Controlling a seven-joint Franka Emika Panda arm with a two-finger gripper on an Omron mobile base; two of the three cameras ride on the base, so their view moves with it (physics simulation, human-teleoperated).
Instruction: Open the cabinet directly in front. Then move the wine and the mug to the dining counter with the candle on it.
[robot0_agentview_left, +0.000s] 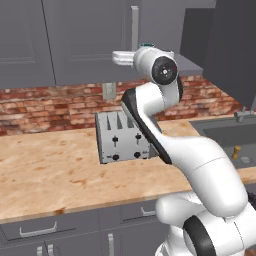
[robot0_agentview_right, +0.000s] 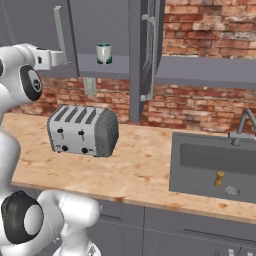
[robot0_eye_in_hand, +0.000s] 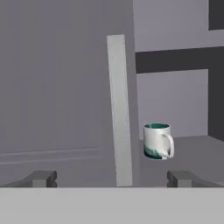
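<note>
The grey cabinet hangs above the counter. Its left door is closed, with a long silver bar handle close in front of my hand. Its right door is swung out, edge-on in the right base view. The white mug with its teal inside stands upright on the bare shelf, handle to the right in the hand view, and is also seen as mug. My gripper is open and empty, level with the shelf, just in front of the handle and left of the mug. The wine, the dining counter and the candle are out of view.
A silver toaster stands on the tan stone counter below the cabinet, against the brick wall. A sink with a faucet lies to the right. Grey drawers run under the counter edge. The open door juts out at right.
</note>
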